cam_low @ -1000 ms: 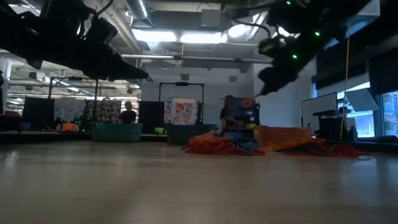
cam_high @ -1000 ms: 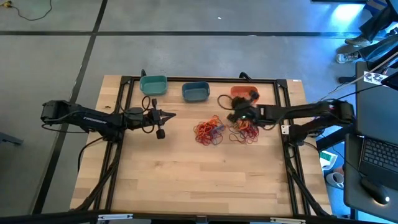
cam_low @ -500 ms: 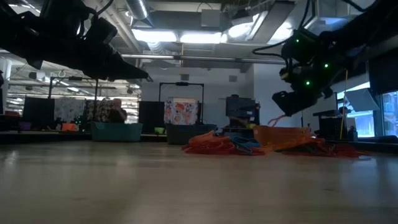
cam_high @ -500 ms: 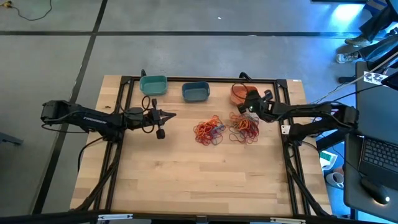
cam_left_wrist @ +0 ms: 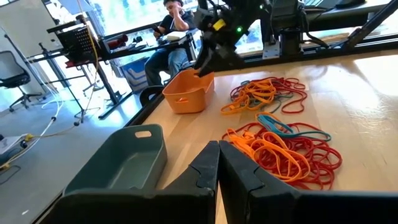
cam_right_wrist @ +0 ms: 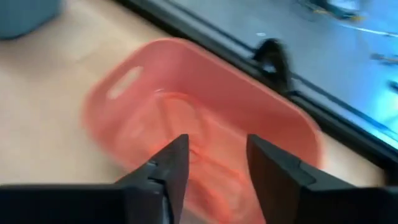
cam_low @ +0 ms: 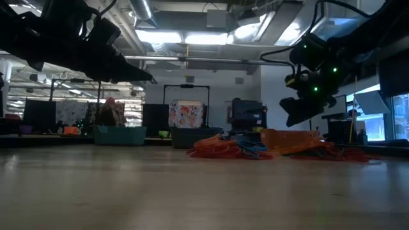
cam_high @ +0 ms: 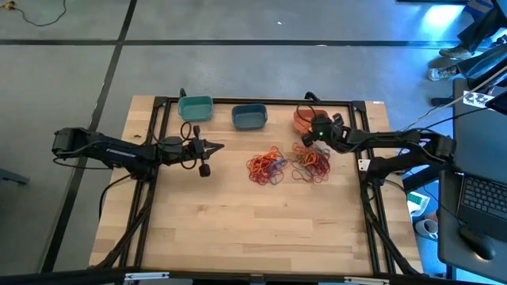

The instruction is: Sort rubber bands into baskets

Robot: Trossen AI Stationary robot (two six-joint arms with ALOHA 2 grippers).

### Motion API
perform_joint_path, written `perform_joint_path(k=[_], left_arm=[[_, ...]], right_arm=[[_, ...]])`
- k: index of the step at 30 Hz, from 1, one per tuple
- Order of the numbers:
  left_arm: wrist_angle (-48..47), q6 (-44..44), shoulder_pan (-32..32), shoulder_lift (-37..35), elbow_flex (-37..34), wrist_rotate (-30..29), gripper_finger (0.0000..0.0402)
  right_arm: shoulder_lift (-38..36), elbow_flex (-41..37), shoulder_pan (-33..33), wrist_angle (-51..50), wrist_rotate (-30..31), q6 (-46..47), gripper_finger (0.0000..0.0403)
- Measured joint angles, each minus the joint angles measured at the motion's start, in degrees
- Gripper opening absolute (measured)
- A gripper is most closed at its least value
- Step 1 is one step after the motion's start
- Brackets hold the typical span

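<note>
You're at the drop-off step: your right end effector point(cam_right_wrist: 214, 163) hangs over the orange basket point(cam_high: 304, 117) with its fingers apart and nothing between them, and orange bands point(cam_right_wrist: 186, 134) lie inside. The left end effector point(cam_high: 207, 146) waits near the teal basket point(cam_high: 195, 108), pinched together. Next you'll probably want to swing back to the rubber bands point(cam_high: 310, 161) piled mid-tabletop point(cam_high: 253, 229) and pinch just one loop.

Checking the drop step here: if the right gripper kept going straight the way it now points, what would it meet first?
Most likely the orange basket. The right gripper is open and aimed into it, with orange rubber bands lying inside. From above it hangs over the basket's rim; how high it hangs is unclear.
</note>
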Motion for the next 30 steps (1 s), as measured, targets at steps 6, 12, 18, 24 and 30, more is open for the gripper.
perform_joint_path(k=[6,12,18,24,30], left_arm=[[-0.02,-0.02,0.0,0.0,0.0,0.0,0.0005],[-0.02,-0.52,0.0,0.0,0.0,0.0,0.0005],[0.3,-0.5,0.0,0.0,0.0,0.01,0.0005],[0.44,-0.35,0.0,0.0,0.0,0.0,0.0005],[0.42,-0.29,0.0,0.0,0.0,0.0,0.0005]], right_arm=[[-6.19,0.81,5.27,-2.34,-3.66,-2.12,0.0183],[-7.86,0.81,13.93,-1.64,-11.56,-2.34,0.0184],[-4.36,0.81,20.23,1.55,-14.12,-2.11,0.0184],[0.78,0.81,19.62,4.72,-12.37,-3.62,0.0184],[5.72,0.81,16.42,3.17,-14.0,-3.88,0.0183]])
